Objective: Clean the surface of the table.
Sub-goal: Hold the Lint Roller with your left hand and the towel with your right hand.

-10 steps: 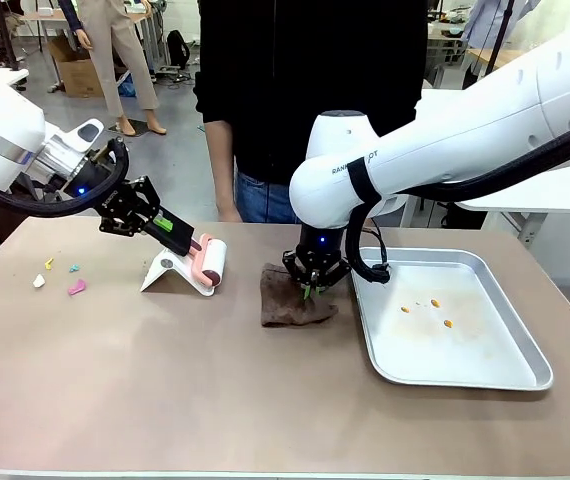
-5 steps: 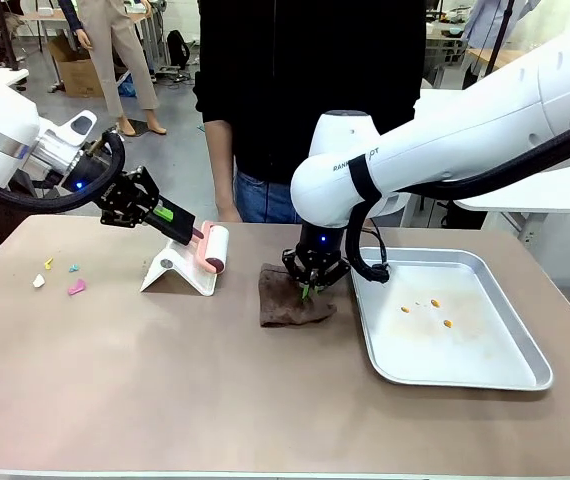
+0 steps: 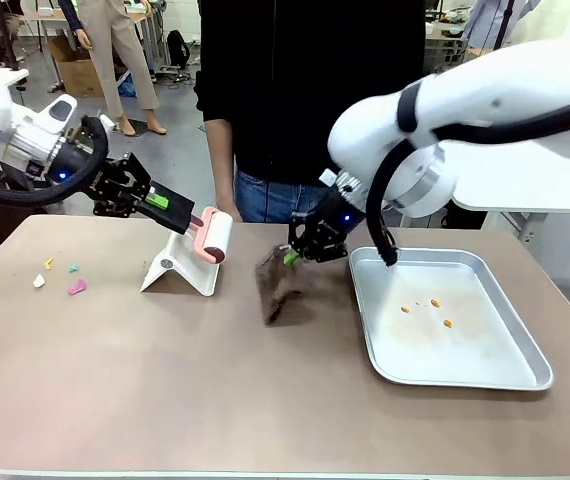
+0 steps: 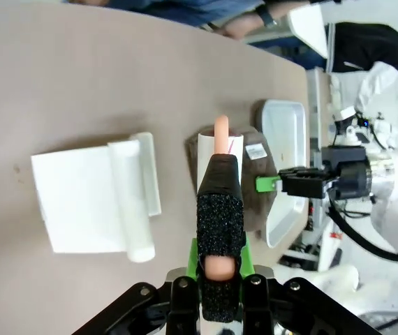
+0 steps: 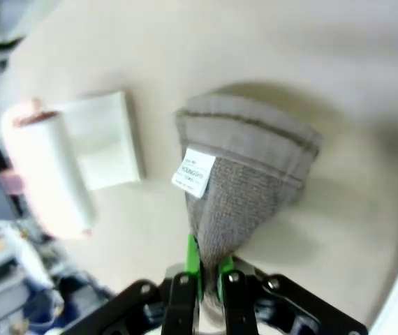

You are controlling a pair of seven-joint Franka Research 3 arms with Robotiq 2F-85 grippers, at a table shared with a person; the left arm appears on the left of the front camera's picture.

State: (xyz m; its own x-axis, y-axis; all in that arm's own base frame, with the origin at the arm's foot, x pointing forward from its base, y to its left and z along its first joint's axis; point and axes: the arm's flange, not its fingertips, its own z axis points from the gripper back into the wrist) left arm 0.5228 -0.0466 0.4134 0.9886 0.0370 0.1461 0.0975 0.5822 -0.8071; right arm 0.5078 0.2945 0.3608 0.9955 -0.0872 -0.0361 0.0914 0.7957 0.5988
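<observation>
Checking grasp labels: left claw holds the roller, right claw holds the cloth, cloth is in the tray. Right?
One thing is off. The cloth isn't in the tray. It hangs from the right claw over the table, beside the tray, as the front view shows. The left claw does hold the roller.
</observation>
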